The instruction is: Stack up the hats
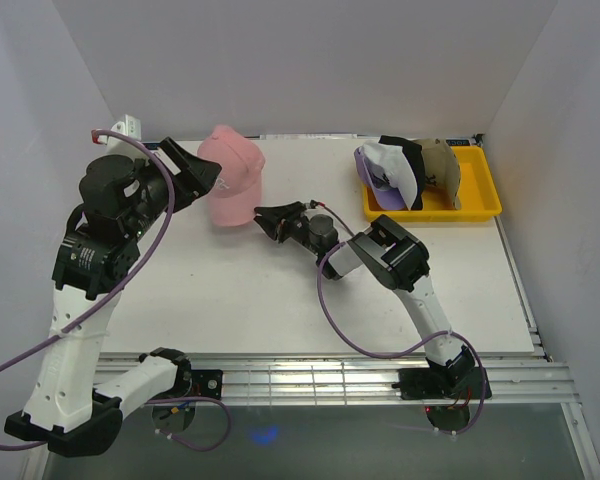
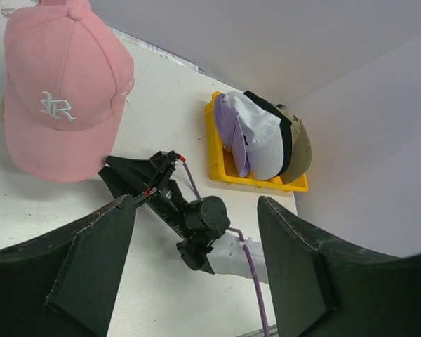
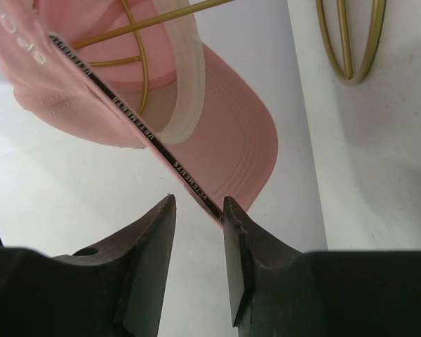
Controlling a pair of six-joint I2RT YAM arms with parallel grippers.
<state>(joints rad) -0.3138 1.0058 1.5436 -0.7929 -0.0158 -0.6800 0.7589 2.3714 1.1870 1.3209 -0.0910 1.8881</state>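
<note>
Top view: pink cap (image 1: 232,185) on table (image 1: 280,300), left of centre. Four other caps (image 1: 405,172) (purple, white, black, tan) nested in yellow tray (image 1: 485,208), far right.
Left wrist: left gripper (image 2: 195,203) spread wide, empty.
Right wrist: right gripper (image 3: 198,210) narrowly parted, the pink cap's brim edge at its tips, not pinched.

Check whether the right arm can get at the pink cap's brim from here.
Probably yes: the right gripper is open, and the brim of the pink cap sits at its mouth with nothing between.
</note>
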